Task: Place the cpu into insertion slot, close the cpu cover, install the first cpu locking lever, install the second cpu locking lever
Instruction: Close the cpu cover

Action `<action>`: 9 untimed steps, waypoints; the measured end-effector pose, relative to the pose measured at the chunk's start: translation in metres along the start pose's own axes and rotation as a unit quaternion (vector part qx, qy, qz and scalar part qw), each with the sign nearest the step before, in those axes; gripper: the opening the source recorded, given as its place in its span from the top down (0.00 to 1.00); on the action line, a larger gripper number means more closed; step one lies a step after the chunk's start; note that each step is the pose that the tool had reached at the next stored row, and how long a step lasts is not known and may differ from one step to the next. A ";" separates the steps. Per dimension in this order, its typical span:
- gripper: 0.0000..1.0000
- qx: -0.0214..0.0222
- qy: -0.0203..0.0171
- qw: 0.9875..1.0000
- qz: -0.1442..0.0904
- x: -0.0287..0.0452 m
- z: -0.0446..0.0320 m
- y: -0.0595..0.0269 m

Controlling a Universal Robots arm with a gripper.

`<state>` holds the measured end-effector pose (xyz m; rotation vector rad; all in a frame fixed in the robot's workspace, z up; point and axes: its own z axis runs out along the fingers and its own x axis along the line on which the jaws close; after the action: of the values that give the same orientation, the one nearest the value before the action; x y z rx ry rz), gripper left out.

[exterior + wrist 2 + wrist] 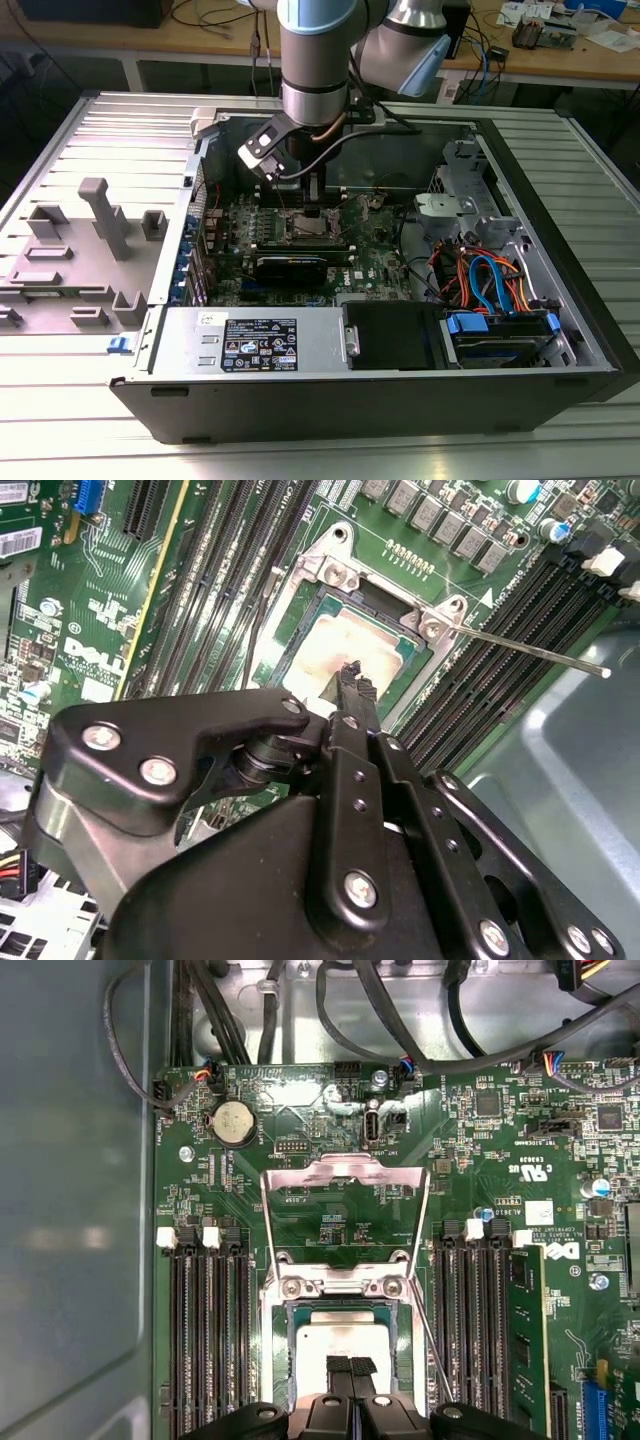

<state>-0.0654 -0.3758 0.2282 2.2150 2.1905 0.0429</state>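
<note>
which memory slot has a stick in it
The outermost one on the side away from the case wall: a green stick stands in it, the others are empty.

end effector (pixel 315 203) low over insertion slot (pixel 296 229) | green motherboard (pixel 383 263) | open computer case (pixel 350 400)

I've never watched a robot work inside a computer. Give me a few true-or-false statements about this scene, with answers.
1. The chip lies in its socket on the green board. True.
2. The metal cover is shut over the chip. False: it stands swung open.
3. The gripper is right over the chip. True.
4. The gripper holds blue cables. False: the blue cables lie far off, untouched.
</note>
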 end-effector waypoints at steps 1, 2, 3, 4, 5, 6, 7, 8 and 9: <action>0.89 0.000 0.000 1.000 0.000 0.0000 -0.0009 0.0001; 0.89 0.000 0.000 1.000 0.000 0.0000 -0.0021 0.0001; 0.89 0.000 0.000 1.000 0.000 0.0000 -0.0027 0.0001; 0.89 0.000 0.000 1.000 0.000 0.0000 -0.0031 0.0001; 0.89 0.000 0.000 1.000 0.000 0.0000 -0.0030 0.0001; 0.89 0.000 0.000 1.000 0.000 0.0001 -0.0031 0.0001; 0.89 0.000 0.000 1.000 0.000 0.0000 -0.0032 0.0001; 0.89 0.000 0.000 1.000 0.000 0.0000 -0.0032 0.0001; 0.89 0.000 0.000 1.000 0.000 0.0000 -0.0033 0.0017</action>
<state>-0.0639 -0.3758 0.2315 2.2148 2.1908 0.0427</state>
